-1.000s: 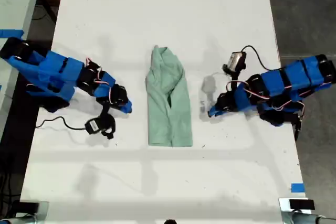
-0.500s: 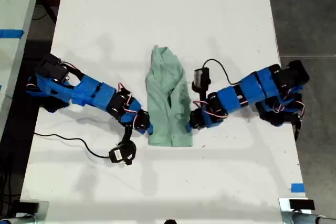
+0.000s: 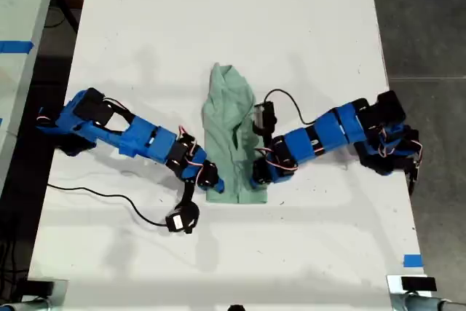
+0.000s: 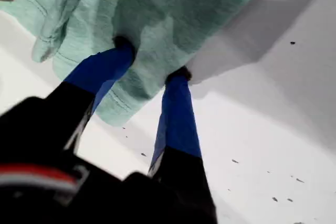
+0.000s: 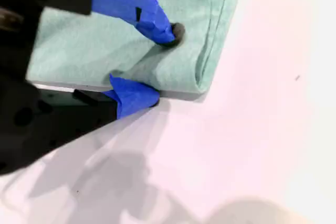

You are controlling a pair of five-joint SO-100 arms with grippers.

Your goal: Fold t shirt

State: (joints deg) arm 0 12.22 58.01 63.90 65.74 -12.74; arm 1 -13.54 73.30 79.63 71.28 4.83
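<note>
Here, in the exterior view, the t shirt (image 3: 233,136) lay lengthwise on the white table (image 3: 218,20), already narrowed into a long strip. One arm (image 3: 138,136) reached in from the exterior view's left and the other arm (image 3: 328,132) from its right. Each tip sat at a corner of the same short end, probably so that end could be carried over the rest. Which arm was which, the wrist views did not settle.

In the first wrist view, my first pincer (image 4: 151,60) had its jaws apart, both tips pushed into the cloth at a corner. Mint fabric spread beyond the tips and bare table lay back toward the wrist. The cloth beside one tip cast a broad shadow, so it looked slightly raised.

In the second wrist view, my second pincer (image 5: 163,65) also stood apart. One tip pressed on top of the shirt, and the other sat at the edge, level with the table. The layered corner lay just beyond the tips — I judged this a bracket for a pinch, not yet a clamp.
</note>
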